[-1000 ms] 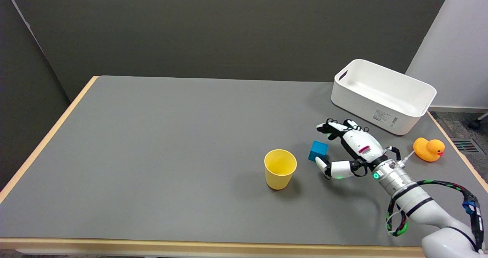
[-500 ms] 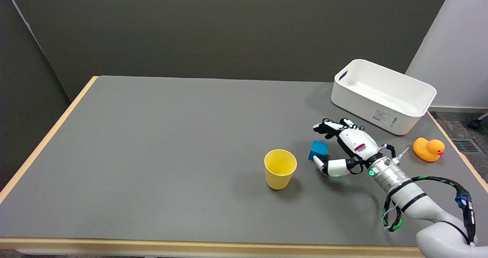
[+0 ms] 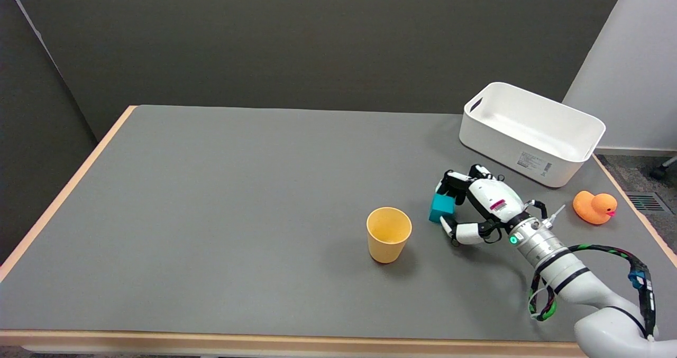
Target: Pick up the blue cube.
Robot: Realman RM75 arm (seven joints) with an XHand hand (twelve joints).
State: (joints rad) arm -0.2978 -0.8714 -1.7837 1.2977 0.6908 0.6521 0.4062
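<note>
Fingers (image 3: 454, 181) of the right hand (image 3: 478, 204) curl down over the far side of the blue cube (image 3: 441, 208), and the thumb lies against its near lower corner; the hand grasps the cube between them. The cube sits right of centre in the frame, on the grey table (image 3: 238, 199); whether it is lifted cannot be told. A yellow cup (image 3: 389, 235) stands upright just left of the cube. A white bin (image 3: 530, 132) occupies the upper right. An orange rubber duck (image 3: 595, 207) sits at the right edge.
</note>
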